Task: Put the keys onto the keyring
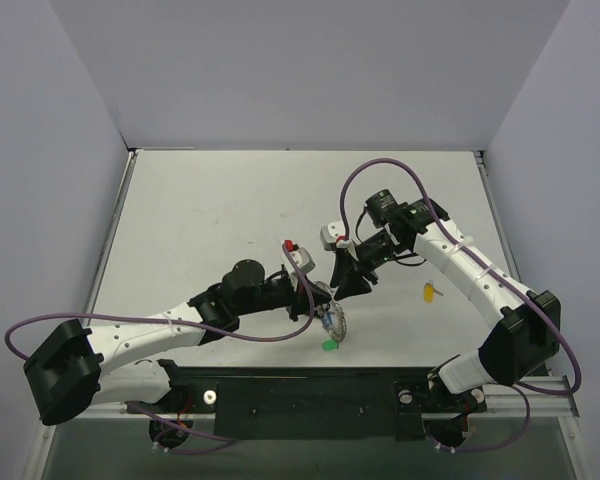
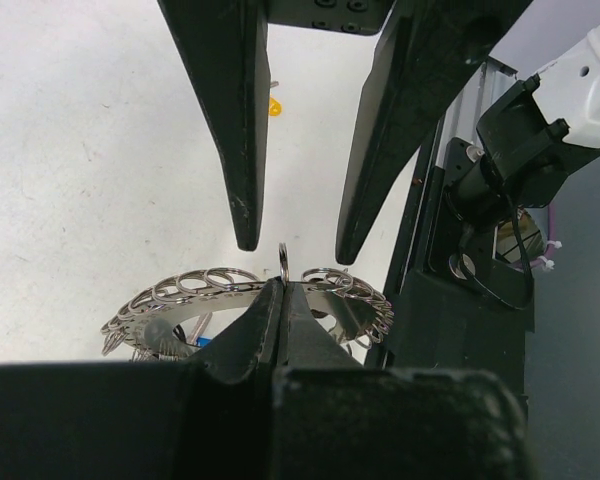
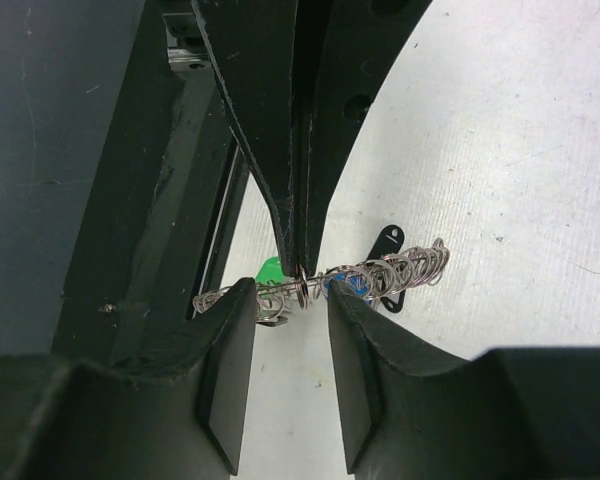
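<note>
The keyring [image 1: 335, 322] is a silvery loop rimmed with small rings, and my left gripper [image 1: 318, 304] is shut on its edge. In the left wrist view its shut fingertips [image 2: 276, 300] pinch one small upright ring of the keyring [image 2: 220, 285]. My right gripper [image 3: 290, 300] is open, its fingers [image 3: 230, 370] standing either side of the edge-on keyring [image 3: 400, 268] without touching it. A blue key head [image 3: 336, 286] shows among the rings; I cannot tell whether it is threaded. The green key [image 1: 329, 346] lies on the table just under the ring. The yellow key [image 1: 429, 292] lies apart to the right.
A small black tag [image 3: 386, 241] lies on the table behind the ring. The black base rail [image 1: 310, 395] runs along the near edge, close below the ring. Purple cables [image 1: 380, 170] loop over both arms. Grey walls enclose the white table [image 1: 210, 210].
</note>
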Tool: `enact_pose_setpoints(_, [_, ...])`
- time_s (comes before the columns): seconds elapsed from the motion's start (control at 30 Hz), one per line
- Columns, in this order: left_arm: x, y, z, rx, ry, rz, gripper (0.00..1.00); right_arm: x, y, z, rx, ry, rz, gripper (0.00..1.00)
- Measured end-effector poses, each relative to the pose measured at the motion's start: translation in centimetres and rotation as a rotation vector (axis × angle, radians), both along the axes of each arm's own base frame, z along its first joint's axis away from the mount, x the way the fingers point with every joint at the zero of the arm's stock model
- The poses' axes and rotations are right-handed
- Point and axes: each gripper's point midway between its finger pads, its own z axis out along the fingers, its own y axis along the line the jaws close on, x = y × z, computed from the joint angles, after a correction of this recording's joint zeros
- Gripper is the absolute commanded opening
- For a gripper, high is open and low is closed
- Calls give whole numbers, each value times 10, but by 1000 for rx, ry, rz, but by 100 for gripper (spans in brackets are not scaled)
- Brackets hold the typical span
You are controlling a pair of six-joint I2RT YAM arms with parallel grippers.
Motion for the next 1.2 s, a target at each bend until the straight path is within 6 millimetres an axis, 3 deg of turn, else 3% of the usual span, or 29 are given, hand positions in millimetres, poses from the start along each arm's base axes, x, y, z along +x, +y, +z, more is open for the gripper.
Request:
enact_pose_setpoints(0.13, [1,0,1,-2,-5,1,0,-1,0,-1,0,7,-1,16])
enact_pose_setpoints(0.23, [1,0,1,-1,-6,2,0,-1,0,-1,-1,12,-4,12])
enact_pose_setpoints(0.83, [3,2,4,-8,-11,7,0,0,2,-4,3,10,9,15])
enact_pose_setpoints(0.97, [3,2,4,-10,-6,7,0,0,2,-6,1,22,13,10])
enact_pose_setpoints(1.03, [3,2,4,-10,-4,5,0,0,2,-8,0,24,17,0])
enact_pose_setpoints(1.2, [1,1,5,-14,0,-3,0,-1,2,-8,1,23,23,0])
